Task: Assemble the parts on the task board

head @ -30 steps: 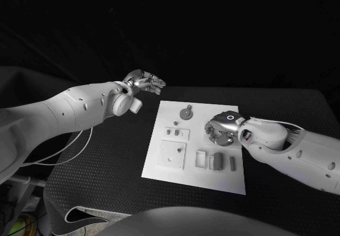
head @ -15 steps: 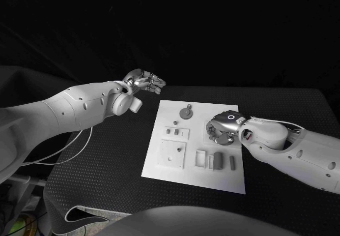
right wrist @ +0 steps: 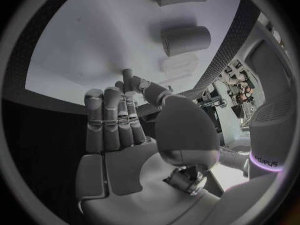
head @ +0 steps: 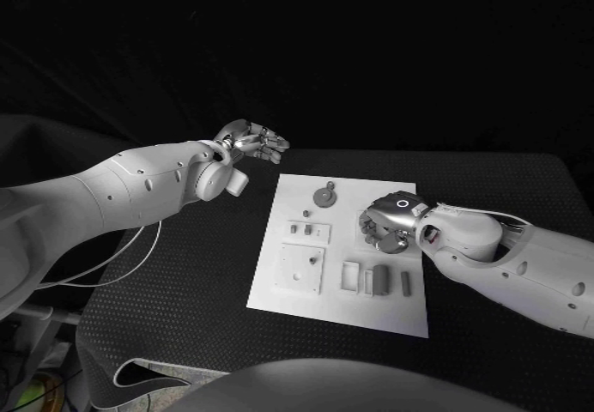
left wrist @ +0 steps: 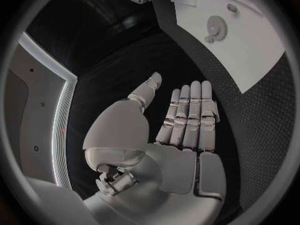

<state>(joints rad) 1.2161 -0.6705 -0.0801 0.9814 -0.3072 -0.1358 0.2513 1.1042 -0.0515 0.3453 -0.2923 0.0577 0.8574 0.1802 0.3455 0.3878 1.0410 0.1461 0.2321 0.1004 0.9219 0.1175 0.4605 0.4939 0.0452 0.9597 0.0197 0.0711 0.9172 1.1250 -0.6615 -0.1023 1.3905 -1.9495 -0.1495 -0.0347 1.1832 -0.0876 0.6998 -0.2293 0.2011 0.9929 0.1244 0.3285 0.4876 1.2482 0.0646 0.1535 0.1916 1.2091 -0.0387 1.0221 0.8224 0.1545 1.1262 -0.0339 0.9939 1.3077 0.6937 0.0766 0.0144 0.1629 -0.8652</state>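
Note:
The white task board (head: 282,290) lies mid-table. On it are a grey gear (head: 325,198), small pegs (head: 301,229), a square plate (head: 301,262) and short cylinders (head: 380,279). My right hand (head: 386,225) hovers low over the board's right side. In the right wrist view its fingers (right wrist: 112,120) are curled, with the thumb close to them and a small grey peg seen between. The cylinders (right wrist: 185,39) lie just beyond its fingertips. A pale square plate (head: 391,244) sits under this hand. My left hand (head: 254,142) is held off the board's far left corner, open and flat (left wrist: 187,120).
Black textured table (head: 185,283) surrounds the board on all sides. The left arm (head: 136,189) reaches over the table's left part. The right forearm (head: 507,262) crosses the table's right side. In the left wrist view the gear (left wrist: 216,27) lies ahead of the fingers.
The right hand has shifted very slightly over the board's right side. The left hand and the parts have not moved.

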